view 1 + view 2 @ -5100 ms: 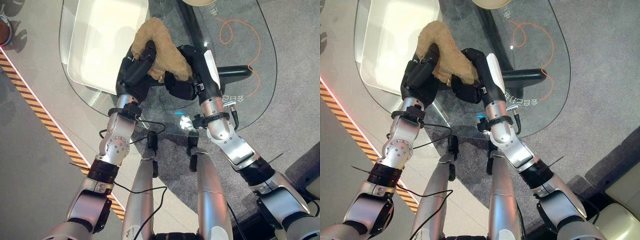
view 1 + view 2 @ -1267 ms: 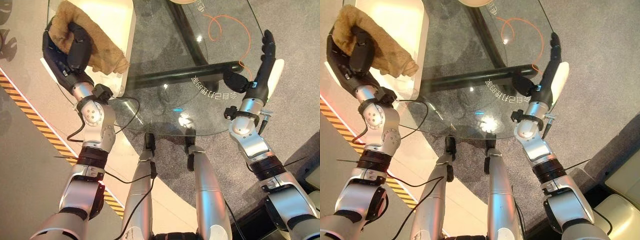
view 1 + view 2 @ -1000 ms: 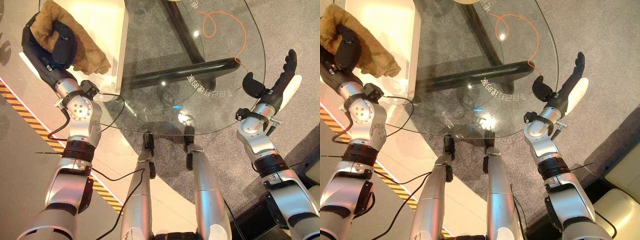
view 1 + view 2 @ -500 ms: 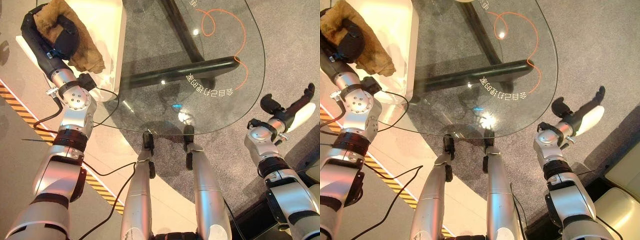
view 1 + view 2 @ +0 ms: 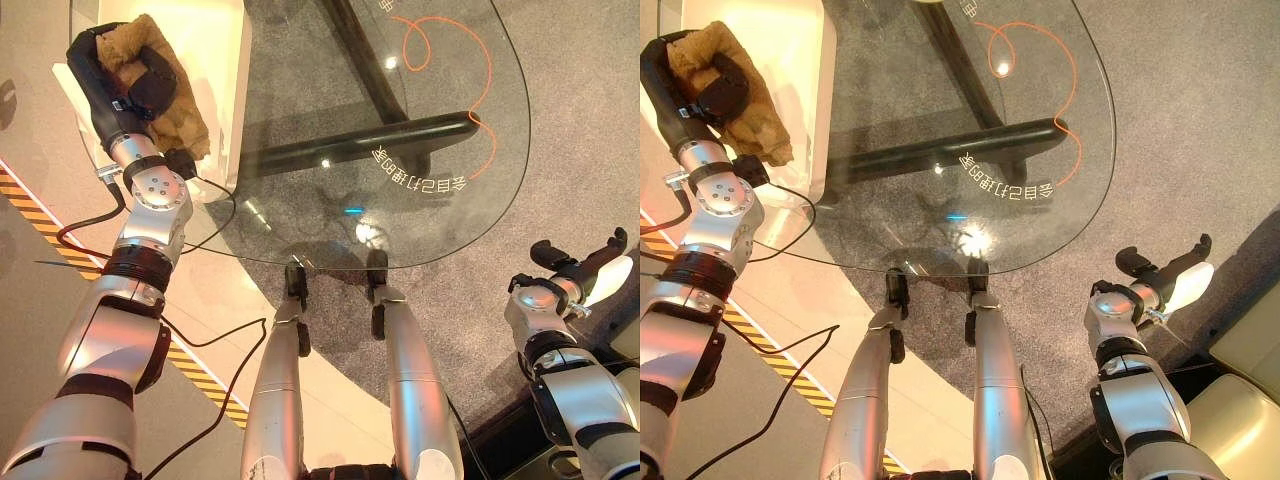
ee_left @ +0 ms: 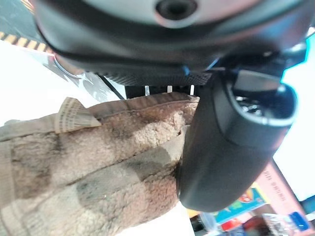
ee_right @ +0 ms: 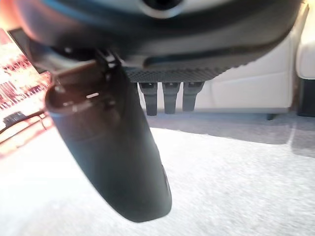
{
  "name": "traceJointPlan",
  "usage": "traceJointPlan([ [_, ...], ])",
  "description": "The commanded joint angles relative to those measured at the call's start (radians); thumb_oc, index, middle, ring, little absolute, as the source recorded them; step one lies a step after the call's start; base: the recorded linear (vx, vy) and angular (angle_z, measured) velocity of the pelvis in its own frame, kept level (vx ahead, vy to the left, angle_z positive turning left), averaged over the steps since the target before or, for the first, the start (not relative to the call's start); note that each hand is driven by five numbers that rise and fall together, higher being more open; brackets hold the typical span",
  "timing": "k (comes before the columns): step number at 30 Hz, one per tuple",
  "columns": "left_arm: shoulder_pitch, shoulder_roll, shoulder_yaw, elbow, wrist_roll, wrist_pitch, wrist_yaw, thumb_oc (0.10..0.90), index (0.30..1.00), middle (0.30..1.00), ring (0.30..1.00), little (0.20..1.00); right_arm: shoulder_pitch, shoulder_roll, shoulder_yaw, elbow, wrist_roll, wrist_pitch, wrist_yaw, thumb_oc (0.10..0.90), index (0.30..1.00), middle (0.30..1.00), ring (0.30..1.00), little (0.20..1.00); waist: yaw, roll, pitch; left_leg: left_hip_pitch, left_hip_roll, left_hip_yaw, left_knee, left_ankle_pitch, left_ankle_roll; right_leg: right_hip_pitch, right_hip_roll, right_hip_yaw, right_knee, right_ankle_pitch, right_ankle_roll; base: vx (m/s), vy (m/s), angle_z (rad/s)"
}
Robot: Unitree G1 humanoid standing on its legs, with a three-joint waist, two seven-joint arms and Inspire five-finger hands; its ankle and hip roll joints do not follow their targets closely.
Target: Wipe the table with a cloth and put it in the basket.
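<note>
The brown cloth [image 5: 160,85] is gripped tight in the curled left hand [image 5: 125,85] right over the white basket [image 5: 222,60], so only the letting go seems left, while the right hand [image 5: 585,268] is held loose and empty beside the glass table [image 5: 440,120].

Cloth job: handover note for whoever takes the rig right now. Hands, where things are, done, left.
Left hand: shut on the fluffy brown cloth, held over the white box-like container at the robot's left, on the oval glass table.
Right hand: open, holding nothing, low at the robot's right side, off the table over grey carpet.
Done: cloth is off the glass; whether the wiping is complete cannot be judged from the glass.
Left: release the cloth into the container, assuming it is the basket, then withdraw the left hand.
</note>
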Motion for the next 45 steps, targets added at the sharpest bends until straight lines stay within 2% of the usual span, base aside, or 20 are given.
traceJointPlan([
  [1,-0.140,0.123,0.030,0.005,0.070,-0.020,0.010,0.100,0.300,0.300,0.300,0.200,0.021,-0.053,-0.022,0.034,0.013,0.025,0.002,0.800,0.900,0.900,0.900,0.900,0.007,0.012,-0.029,0.019,-0.036,0.058,0.061,-0.085,0.032,0.078,0.053,-0.039,-0.029,-0.063,0.022,0.00,0.000,0.00],
  [6,-0.142,0.125,0.012,0.032,0.094,0.040,-0.018,0.100,0.300,0.300,0.300,0.200,0.030,-0.048,-0.004,0.053,-0.014,0.085,0.041,0.800,0.900,0.900,0.900,0.900,0.002,0.017,-0.029,0.024,-0.039,0.061,0.048,-0.078,0.034,0.078,0.055,-0.037,-0.040,-0.058,0.019,0.00,0.000,0.00],
  [14,-0.159,0.123,-0.036,0.049,0.162,0.111,-0.065,0.100,0.300,0.300,0.300,0.200,0.040,-0.039,0.012,0.064,-0.030,0.120,0.079,0.800,0.900,0.900,0.900,0.900,-0.004,0.022,-0.029,0.023,-0.040,0.068,0.039,-0.070,0.035,0.073,0.056,-0.033,-0.046,-0.052,0.019,0.00,0.000,0.00],
  [28,-0.204,0.115,-0.105,0.090,0.267,0.151,-0.107,0.100,0.300,0.300,0.300,0.200,0.035,-0.024,0.050,0.066,-0.040,0.167,0.163,0.800,0.900,0.900,0.900,0.900,-0.014,0.017,-0.029,0.012,-0.037,0.079,0.031,-0.053,0.032,0.058,0.058,-0.030,-0.055,-0.036,0.017,0.00,0.000,0.00],
  [40,-0.239,0.112,-0.149,0.112,0.291,0.215,-0.109,0.114,0.312,0.312,0.312,0.214,0.031,-0.025,0.060,0.062,-0.044,0.166,0.169,0.800,0.900,0.900,0.900,0.900,-0.019,0.014,-0.029,-0.014,-0.036,0.082,0.030,-0.043,0.033,0.034,0.058,-0.030,-0.062,-0.022,0.019,0.00,0.000,0.00],
  [41,-0.243,0.111,-0.149,0.112,0.289,0.220,-0.108,0.237,0.418,0.418,0.418,0.337,0.030,-0.025,0.061,0.061,-0.045,0.166,0.169,0.800,0.900,0.900,0.900,0.900,-0.018,0.013,-0.029,-0.014,-0.036,0.082,0.028,-0.042,0.033,0.034,0.059,-0.030,-0.064,-0.020,0.020,0.00,0.000,0.00],
  [42,-0.249,0.110,-0.152,0.116,0.290,0.227,-0.108,0.306,0.476,0.476,0.476,0.406,0.030,-0.024,0.061,0.058,-0.045,0.166,0.167,0.800,0.900,0.900,0.900,0.900,-0.019,0.012,-0.029,-0.018,-0.036,0.083,0.029,-0.041,0.033,0.031,0.059,-0.030,-0.065,-0.018,0.021,0.00,0.000,0.00],
  [43,-0.253,0.109,-0.155,0.121,0.289,0.234,-0.108,0.432,0.585,0.585,0.585,0.532,0.029,-0.024,0.061,0.057,-0.044,0.166,0.167,0.800,0.900,0.900,0.900,0.900,-0.020,0.010,-0.029,-0.021,-0.036,0.083,0.030,-0.041,0.033,0.029,0.059,-0.031,-0.066,-0.018,0.021,0.00,0.000,0.00],
  [44,-0.256,0.109,-0.157,0.124,0.283,0.240,-0.103,0.800,0.900,0.900,0.900,0.900,0.028,-0.022,0.061,0.056,-0.044,0.168,0.165,0.800,0.900,0.900,0.900,0.900,-0.019,0.010,-0.029,-0.024,-0.036,0.082,0.032,-0.040,0.032,0.026,0.059,-0.030,-0.065,-0.016,0.022,0.00,0.000,0.00],
  [45,-0.258,0.107,-0.157,0.126,0.281,0.246,-0.100,0.800,0.900,0.900,0.900,0.900,0.028,-0.020,0.062,0.055,-0.043,0.170,0.163,0.800,0.900,0.900,0.900,0.900,-0.020,0.009,-0.029,-0.025,-0.036,0.082,0.032,-0.041,0.033,0.025,0.059,-0.030,-0.065,-0.015,0.022,0.00,0.000,0.00],
])
